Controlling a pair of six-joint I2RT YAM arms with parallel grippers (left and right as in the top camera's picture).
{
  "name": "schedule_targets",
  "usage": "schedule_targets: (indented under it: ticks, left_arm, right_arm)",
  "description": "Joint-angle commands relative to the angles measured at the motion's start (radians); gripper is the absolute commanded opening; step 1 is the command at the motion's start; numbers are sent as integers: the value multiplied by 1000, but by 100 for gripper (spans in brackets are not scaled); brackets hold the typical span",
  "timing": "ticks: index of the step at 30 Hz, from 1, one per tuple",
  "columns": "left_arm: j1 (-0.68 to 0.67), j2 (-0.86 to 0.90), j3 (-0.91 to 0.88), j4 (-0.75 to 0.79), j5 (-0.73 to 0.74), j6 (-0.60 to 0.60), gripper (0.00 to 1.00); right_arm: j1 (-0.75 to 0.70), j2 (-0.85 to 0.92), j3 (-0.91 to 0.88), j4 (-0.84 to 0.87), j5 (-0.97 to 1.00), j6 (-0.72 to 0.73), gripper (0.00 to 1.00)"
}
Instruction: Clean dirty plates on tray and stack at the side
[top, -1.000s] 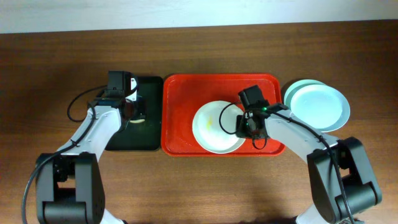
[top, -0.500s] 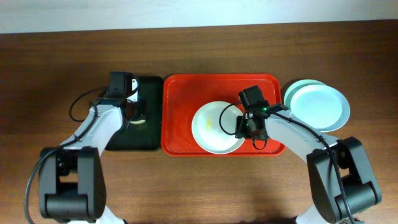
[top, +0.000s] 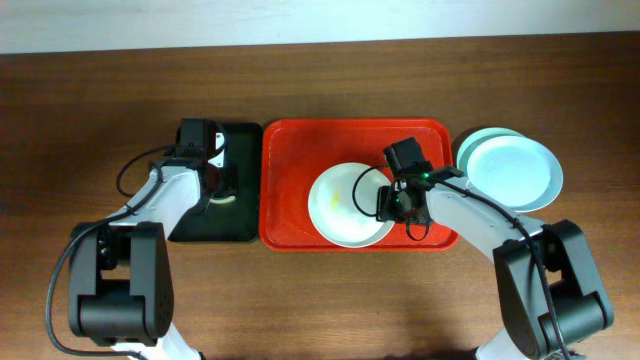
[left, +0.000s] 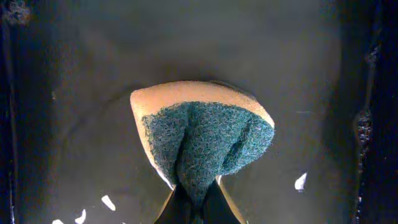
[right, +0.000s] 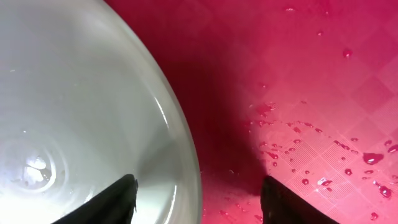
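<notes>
White plate (top: 345, 210) lies on the red tray (top: 300, 150), about centred across it and near the front rim. A faint yellowish mark shows on its left half. Two pale blue plates (top: 515, 170) sit stacked on the bench (top: 100, 80) just right of the tray, so by my read the white one is the last to clean.

Right tool (right: 198, 183) is low over the tray with its fingers spread wide. The plate's right rim runs up between them, and neither finger looks to be touching it. Water drops dot the tray floor beside it.

Left tool (left: 198, 186) is over the black tray (top: 240, 215), pressed together on a sponge (left: 205, 134). The sponge is folded, green scouring face towards the wrist camera and yellow foam behind. Whether it rests on the wet tray floor or hangs just above, I cannot tell.

Step in hand, as I judge it: steady the plate, then scrub.
- Close the right tool squarely on the rim, one finger inside and one outside, so the plate cannot skate on the wet tray.
- Lift the sponge clear of both tray rims before crossing.
- Land on the yellowish mark first and work outward in small circles.
- Keep pressure light, since a hard push at the far edge could tip the plate against its single grip.
</notes>
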Motion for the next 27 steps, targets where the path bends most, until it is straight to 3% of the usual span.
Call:
schedule_targets:
  ticks: [1, 6, 19, 27]
  left_arm:
    - [-2, 18, -1, 6, -6, 18, 0]
    - [-2, 18, -1, 6, -6, 18, 0]
    - [-2, 18, -1, 6, -6, 18, 0]
    - [-2, 18, -1, 6, -6, 18, 0]
  right_arm:
    - [6, 9, -9, 8, 9, -2, 63]
    - [-9, -4, 69, -74, 6, -10, 29]
    - [-8, -6, 112, -133, 6, -10, 29]
    - [-8, -3, 62, -65, 9, -10, 27]
